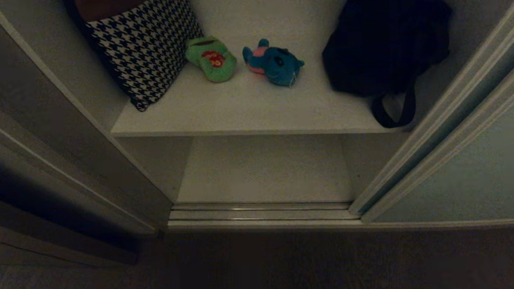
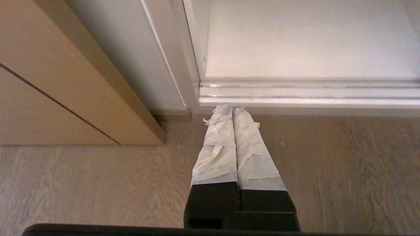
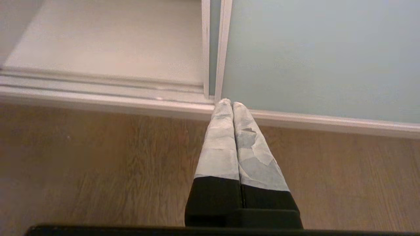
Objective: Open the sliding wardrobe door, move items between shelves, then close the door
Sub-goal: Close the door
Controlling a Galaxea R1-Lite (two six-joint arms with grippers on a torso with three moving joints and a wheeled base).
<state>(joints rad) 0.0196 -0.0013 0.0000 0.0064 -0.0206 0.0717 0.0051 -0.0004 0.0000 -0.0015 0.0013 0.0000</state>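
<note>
- The sliding wardrobe door point(image 1: 463, 171) was seen slid aside to the right of the opening, its pale grey-green panel edged by a slim light frame, so that the inside was laid bare.
- On the upper shelf point(image 1: 256, 114) two plush items were found lying near each other but apart: a green frog point(image 1: 211, 59) with a red patch, and to its right a teal-blue animal point(image 1: 274, 62) with a pink belly.
- The green item was placed just beside a houndstooth cloth point(image 1: 144, 45) at the shelf's left end; a black bag point(image 1: 381, 41) was set at the right end, its strap hung over the front edge.
- The lower shelf point(image 1: 264, 170) was seen behind the floor track point(image 1: 259, 213).
- The left gripper point(image 2: 232, 108) was held over the wooden floor point(image 2: 82, 183) by the track's left end, its taped fingers pressed together on nothing.
- The right gripper point(image 3: 230, 104) was held likewise near the door's bottom corner, fingers together and nothing between them.
</note>
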